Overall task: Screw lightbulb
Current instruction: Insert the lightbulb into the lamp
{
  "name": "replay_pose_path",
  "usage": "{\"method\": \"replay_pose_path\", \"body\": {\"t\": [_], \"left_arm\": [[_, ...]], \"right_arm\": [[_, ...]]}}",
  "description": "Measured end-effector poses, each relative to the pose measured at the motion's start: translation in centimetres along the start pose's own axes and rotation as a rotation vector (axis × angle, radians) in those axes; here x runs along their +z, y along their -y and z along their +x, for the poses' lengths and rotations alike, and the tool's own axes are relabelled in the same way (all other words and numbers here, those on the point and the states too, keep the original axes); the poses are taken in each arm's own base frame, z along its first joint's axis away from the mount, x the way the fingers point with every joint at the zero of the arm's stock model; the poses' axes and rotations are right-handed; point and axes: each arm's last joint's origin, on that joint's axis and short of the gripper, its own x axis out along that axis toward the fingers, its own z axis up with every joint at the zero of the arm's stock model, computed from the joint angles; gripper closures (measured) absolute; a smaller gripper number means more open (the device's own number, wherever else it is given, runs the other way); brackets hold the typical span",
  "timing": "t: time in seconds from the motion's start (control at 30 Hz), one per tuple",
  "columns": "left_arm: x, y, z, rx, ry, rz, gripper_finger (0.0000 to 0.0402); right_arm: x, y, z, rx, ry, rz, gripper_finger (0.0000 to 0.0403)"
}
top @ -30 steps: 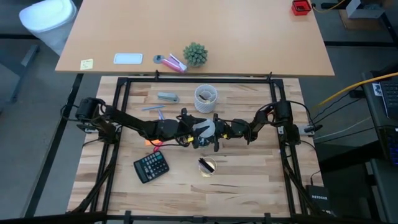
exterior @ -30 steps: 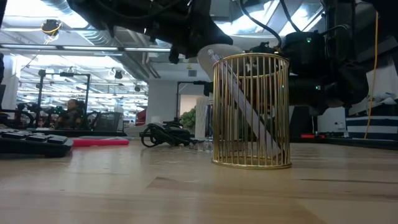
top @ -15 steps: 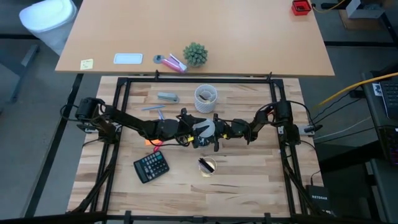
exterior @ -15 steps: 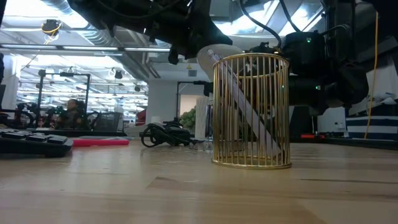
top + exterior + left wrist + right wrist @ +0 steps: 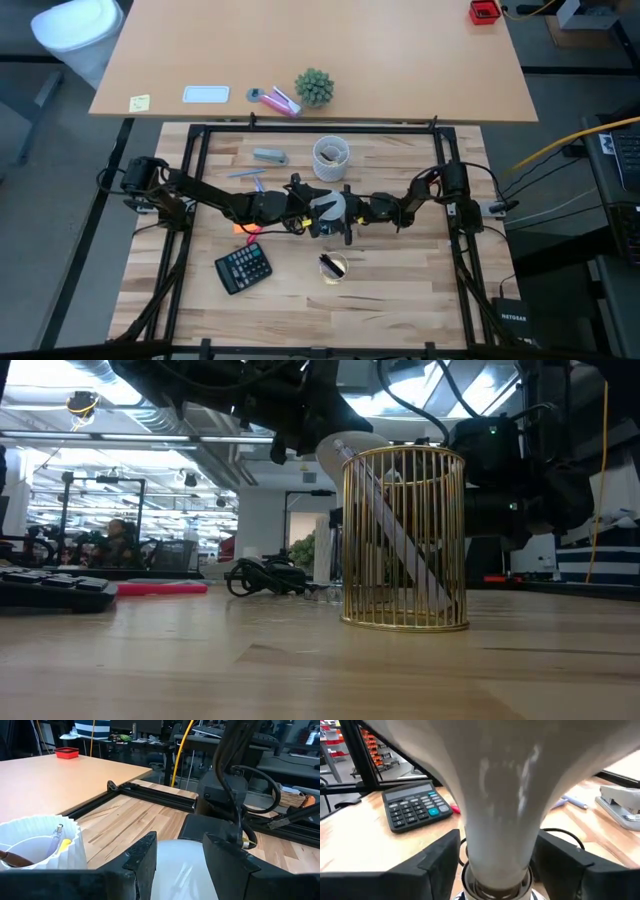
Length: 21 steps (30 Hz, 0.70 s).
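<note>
I had the bulb (image 5: 326,207) up off the table at its middle, between the white cup (image 5: 331,154) on the far side and the wire holder (image 5: 333,267) on the near side, with both arms meeting on it from left and right. The left gripper (image 5: 179,847) was clamped on the glass, a dark finger pressed to each side of the white dome. The right gripper (image 5: 500,855) sat at the other end, its fingers standing either side of the bulb's narrow neck; I could not tell whether they were pressing on it or standing just clear. Down between them a metal ring (image 5: 496,885) showed at the bulb's base, but I could not say whether that was the bulb's own thread or a socket already around it. A black cord (image 5: 262,575) lay on the table behind. I judged this to be the middle of the screwing step: bulb presented, turning end engaged, not clearly seated. The next move, as I saw it, called for a firm hold at the right end, the left keeping the glass steady and in line, and then a slow twist about the bulb's long axis without squeezing the glass hard or letting the thread cross.
</note>
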Motion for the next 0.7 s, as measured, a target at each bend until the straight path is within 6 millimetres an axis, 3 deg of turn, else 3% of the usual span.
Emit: {"method": "replay_pose_path", "body": {"t": [0.37,0.7], "left_arm": [[-0.1,0.0,0.0,-0.001,-0.006,0.013,0.0249],[-0.1,0.0,0.0,-0.001,-0.007,0.013,0.0249]], "right_arm": [[0.1,0.1,-0.2,-0.036,0.009,0.003,0.0151],[0.9,-0.1,-2.5,-0.037,0.002,0.003,0.0150]]}}
